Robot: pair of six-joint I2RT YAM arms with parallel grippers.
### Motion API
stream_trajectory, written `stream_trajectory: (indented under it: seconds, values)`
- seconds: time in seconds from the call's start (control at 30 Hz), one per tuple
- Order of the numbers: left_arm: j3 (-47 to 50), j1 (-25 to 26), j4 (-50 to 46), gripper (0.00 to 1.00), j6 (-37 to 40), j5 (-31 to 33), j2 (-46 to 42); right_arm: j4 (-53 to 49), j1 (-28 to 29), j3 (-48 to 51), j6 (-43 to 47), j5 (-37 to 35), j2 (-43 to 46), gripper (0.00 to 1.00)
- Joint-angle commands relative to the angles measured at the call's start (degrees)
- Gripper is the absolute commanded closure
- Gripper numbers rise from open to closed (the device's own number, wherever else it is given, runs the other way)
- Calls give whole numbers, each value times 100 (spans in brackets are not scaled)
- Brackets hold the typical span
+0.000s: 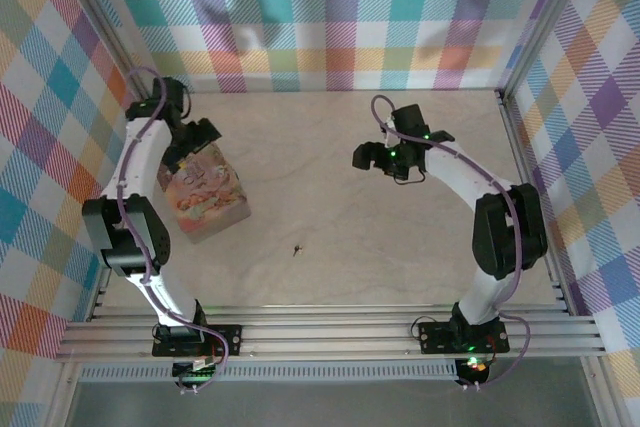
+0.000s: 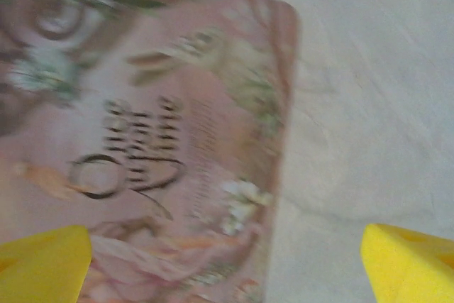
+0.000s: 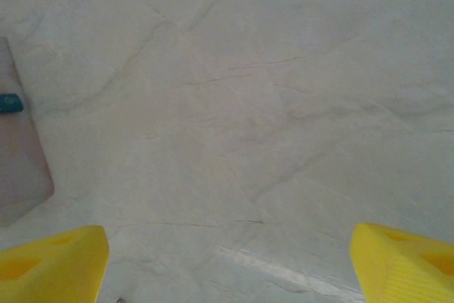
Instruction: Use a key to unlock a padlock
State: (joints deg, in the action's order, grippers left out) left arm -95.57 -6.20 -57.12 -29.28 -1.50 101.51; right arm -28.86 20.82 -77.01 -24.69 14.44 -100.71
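The key (image 1: 297, 249) is a tiny dark sliver lying alone on the table, well in front of both grippers. A small teal piece of the padlock (image 3: 10, 103) peeks in at the left edge of the right wrist view, against the pink box (image 3: 21, 168). My left gripper (image 1: 197, 140) hovers over the back end of the pink illustrated box (image 1: 207, 195). It is open (image 2: 227, 267), with the box lid (image 2: 142, 140) blurred below it and nothing between the yellow fingertips (image 2: 42, 264). My right gripper (image 1: 370, 157) is open (image 3: 227, 267) above bare table.
The marbled tabletop (image 1: 350, 237) is walled by plaid panels (image 1: 330, 17) at the back and sides. An aluminium rail (image 1: 330, 332) runs along the near edge by the arm bases.
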Motion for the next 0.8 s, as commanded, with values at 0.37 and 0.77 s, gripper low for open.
stream_trajectory:
  seconds: [0.37, 0.77]
  values:
    - [-190, -1011, 197, 1, 512, -655, 1094, -445, 516, -514, -86, 431, -386, 19]
    - [-2219, -399, 105, 2, 774, -1969, 2713, -633, 493, 568, -49, -268, 710, 17]
